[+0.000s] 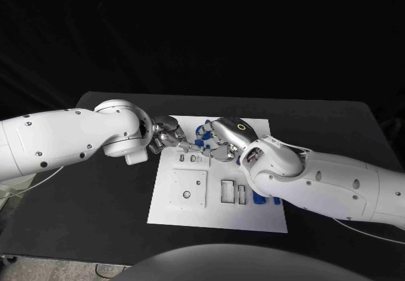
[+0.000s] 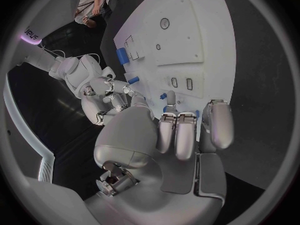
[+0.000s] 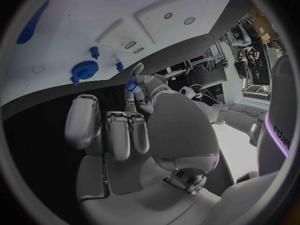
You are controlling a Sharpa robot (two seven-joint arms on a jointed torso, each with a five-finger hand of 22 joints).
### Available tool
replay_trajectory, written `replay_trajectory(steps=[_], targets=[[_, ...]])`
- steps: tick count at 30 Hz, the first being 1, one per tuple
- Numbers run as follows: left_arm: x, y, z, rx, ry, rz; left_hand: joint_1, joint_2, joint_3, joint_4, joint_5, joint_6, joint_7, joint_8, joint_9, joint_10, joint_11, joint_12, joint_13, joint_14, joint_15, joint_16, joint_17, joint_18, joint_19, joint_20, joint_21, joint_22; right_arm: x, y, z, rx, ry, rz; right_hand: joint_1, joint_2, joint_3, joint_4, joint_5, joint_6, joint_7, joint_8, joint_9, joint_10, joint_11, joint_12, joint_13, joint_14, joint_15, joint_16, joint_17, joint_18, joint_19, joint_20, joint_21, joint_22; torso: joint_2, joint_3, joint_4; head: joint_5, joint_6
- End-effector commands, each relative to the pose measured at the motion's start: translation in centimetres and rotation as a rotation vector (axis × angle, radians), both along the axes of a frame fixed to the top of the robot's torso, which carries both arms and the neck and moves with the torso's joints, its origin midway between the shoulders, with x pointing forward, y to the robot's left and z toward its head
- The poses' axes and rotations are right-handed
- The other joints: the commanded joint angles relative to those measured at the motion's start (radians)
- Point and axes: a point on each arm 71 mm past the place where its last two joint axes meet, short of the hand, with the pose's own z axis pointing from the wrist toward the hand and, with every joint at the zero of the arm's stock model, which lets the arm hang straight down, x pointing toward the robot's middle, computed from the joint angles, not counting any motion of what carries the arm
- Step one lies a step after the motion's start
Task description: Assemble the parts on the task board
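Observation:
The white task board (image 1: 221, 218) lies mid-table. Both hands meet over its far end. My left hand (image 1: 169, 139) holds nothing yet. Close beside it, my right hand (image 1: 221, 138) holds a small blue part (image 2: 133, 80) at its fingertips, the other fingers curled in. Under the hands, a blue gear (image 3: 83, 70) and a blue peg (image 3: 95, 51) stand on the board (image 3: 94, 15). Two blue pieces (image 1: 257, 200) lie beside the slots at the board's near right.
A square plate with round holes (image 1: 188, 188) and a pair of rectangular slots (image 1: 227, 190) sit on the board's near half. A blue piece (image 3: 31, 27) lies at the board's right, under my right wrist. Black table (image 1: 93, 199) surrounds the board.

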Motion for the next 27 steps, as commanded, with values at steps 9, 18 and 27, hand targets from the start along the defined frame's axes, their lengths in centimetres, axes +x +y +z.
replay_trajectory(steps=[9,18,27], targets=[[0.04,-1.30,0.41,-0.161,-0.042,-0.037,0.009,0.016,-0.012,0.000,0.009,-0.009,0.012,-0.075,-0.115,0.053,0.013,-0.020,0.227,0.105,0.015,0.002,0.263,0.016,-0.011,0.010,-0.010,0.068,-0.10,-0.06,0.12,0.031,0.011,0.012,-0.011,0.003,0.010,-0.001,-0.016,0.009,-0.003,0.003,0.043,0.103,0.010,0.004,0.263,0.092,0.007,0.006,0.188,0.001,0.001,0.005,0.006,0.159,0.000,-0.0009,0.0017,-0.002,0.000],[-0.01,-1.41,0.57,-0.204,-0.049,-0.050,0.035,0.013,-0.011,-0.001,0.040,0.017,0.007,-0.085,-0.159,0.051,0.010,-0.021,0.226,0.105,0.014,0.002,0.263,0.017,-0.014,0.010,-0.015,0.070,0.08,-0.13,-0.15,0.005,0.028,0.005,-0.014,0.003,0.014,-0.003,-0.032,0.007,-0.001,-0.003,0.041,0.103,0.012,0.004,0.263,0.091,0.008,0.005,0.186,0.002,0.000,0.006,0.004,0.159,0.000,-0.0014,0.0020,-0.001,0.000],[0.00,-1.54,0.58,-0.230,-0.052,-0.051,0.095,0.038,0.014,-0.001,0.158,0.055,0.002,-0.083,-0.208,0.052,0.006,-0.020,0.227,0.105,0.010,0.002,0.263,0.017,-0.014,0.007,-0.018,0.077,0.10,-0.10,-0.16,0.003,0.026,0.004,-0.014,0.003,0.015,-0.003,-0.034,0.006,-0.001,-0.004,0.040,0.103,0.012,0.004,0.263,0.091,0.008,0.005,0.186,0.002,0.000,0.006,0.003,0.159,0.000,-0.0008,0.0020,0.001,0.000]])
